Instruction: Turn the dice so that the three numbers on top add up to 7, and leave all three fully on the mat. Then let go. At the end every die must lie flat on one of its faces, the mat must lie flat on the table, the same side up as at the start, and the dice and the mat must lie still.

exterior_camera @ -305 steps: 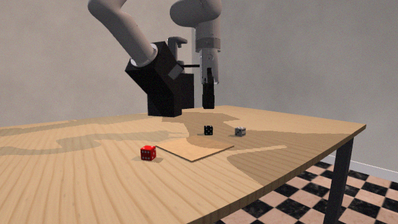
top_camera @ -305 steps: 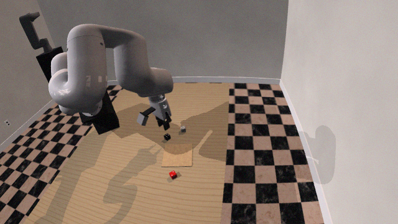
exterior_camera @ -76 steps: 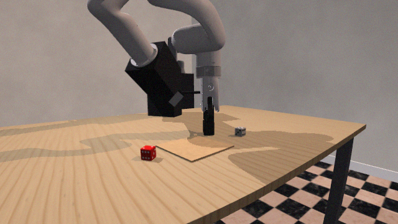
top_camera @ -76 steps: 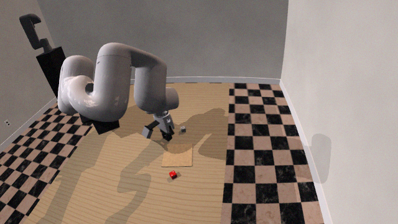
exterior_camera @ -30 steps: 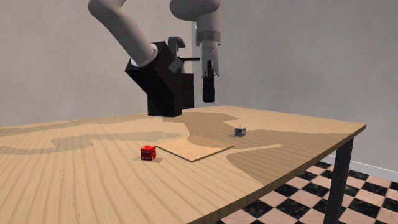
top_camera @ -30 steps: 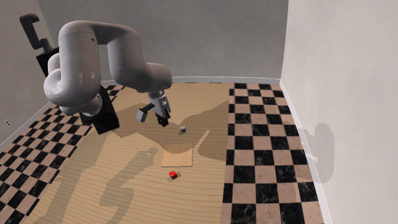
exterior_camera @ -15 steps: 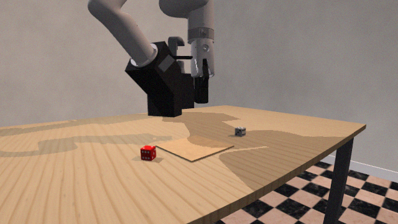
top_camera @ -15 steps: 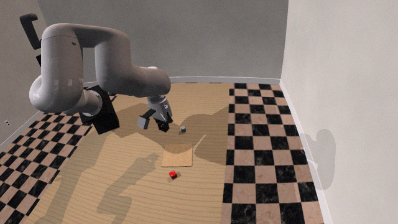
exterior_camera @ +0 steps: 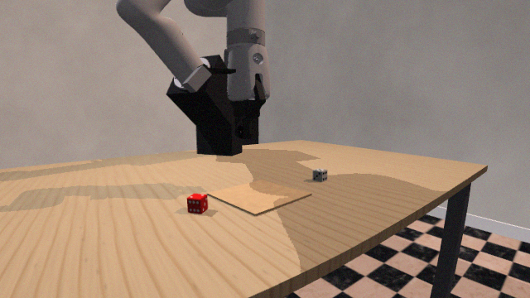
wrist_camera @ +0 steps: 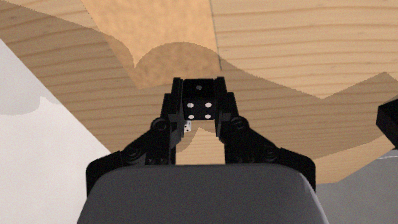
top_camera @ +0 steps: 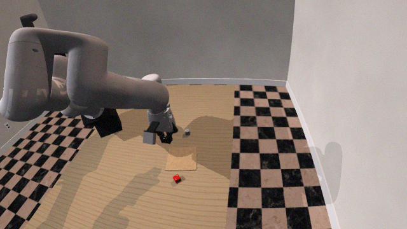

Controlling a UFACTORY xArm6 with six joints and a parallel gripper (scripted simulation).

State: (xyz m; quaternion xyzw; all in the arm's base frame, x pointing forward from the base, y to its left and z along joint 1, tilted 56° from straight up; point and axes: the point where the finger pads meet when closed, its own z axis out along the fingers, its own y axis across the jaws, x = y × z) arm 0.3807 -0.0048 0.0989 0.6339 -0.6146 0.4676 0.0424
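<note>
Clerk: "Item one, your xArm Gripper (top_camera: 165,137) (exterior_camera: 250,138) (wrist_camera: 199,90): fingers closed in on a black die (top_camera: 166,139) (wrist_camera: 199,102), held above the wooden table (top_camera: 143,197) (exterior_camera: 124,248) (wrist_camera: 285,40)."

Checker: "Which pips face your wrist camera?"

Clerk: "Four on one face, a single dim pip on the face next to it."

Checker: "Item two, your square tan mat (top_camera: 181,160) (exterior_camera: 261,199) (wrist_camera: 170,30)?"

Clerk: "Flat on the table, part in shadow. No die rests on it."

Checker: "And your other two dice?"

Clerk: "Red die (top_camera: 177,179) (exterior_camera: 197,203), one: on the table, just beside the mat, six pips on a side face (too small for you to count the top reliably). White die (top_camera: 187,131) (exterior_camera: 320,175) (wrist_camera: 187,127), one: on the table near the mat's opposite side, its top number likewise unreadable to you."

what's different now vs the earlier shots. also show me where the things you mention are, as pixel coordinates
The black die (top_camera: 166,138) (wrist_camera: 199,100) stood on the table ten seconds ago, between the pincer (top_camera: 166,140) (wrist_camera: 199,90) and the mat (top_camera: 181,159) (exterior_camera: 258,198) (wrist_camera: 165,30); now it is up off the table, held in the pincer. The arm has shifted and bent differently. The red die (top_camera: 177,179) (exterior_camera: 197,204), the white die (top_camera: 187,131) (exterior_camera: 320,175) (wrist_camera: 187,126) and the mat stayed put.
</note>
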